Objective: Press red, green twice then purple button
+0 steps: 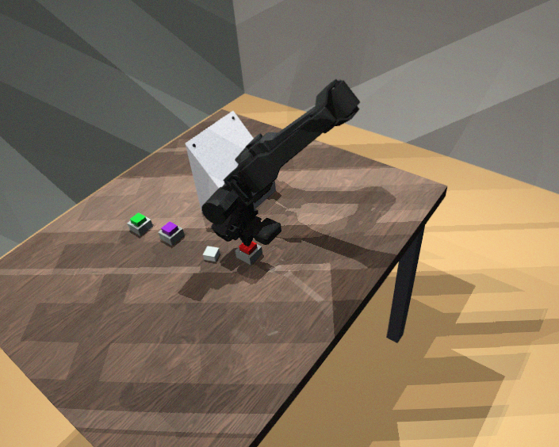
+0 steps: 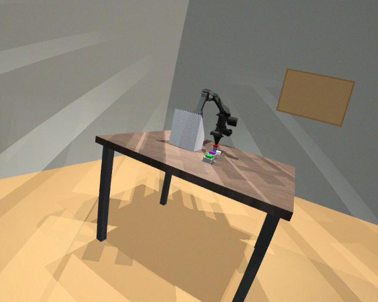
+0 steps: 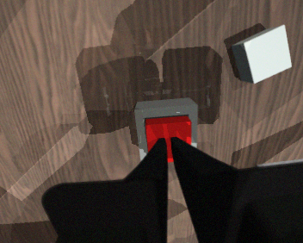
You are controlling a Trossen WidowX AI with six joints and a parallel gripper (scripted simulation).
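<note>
My gripper [image 1: 248,242] [image 2: 216,143] [image 3: 168,143] is shut and empty, pointing down with its tips right over the red button. The red button [image 1: 246,249] [image 2: 215,146] [image 3: 156,127] has a red cap in a grey base; its cap still shows above the base. Whether the tips touch the cap I cannot tell. The purple button [image 1: 170,227] [image 2: 212,152] and the green button [image 1: 138,219] [image 2: 209,156] stand to the left in the top view, green farthest, both caps raised. Neither shows in the wrist view.
A small white block [image 1: 211,254] [image 2: 218,152] [image 3: 269,55] lies between the red and purple buttons, close to the red one. A large pale wedge-shaped box [image 1: 216,156] [image 2: 185,129] stands on the wooden table [image 1: 173,365] [image 2: 143,149], behind the buttons in the top view.
</note>
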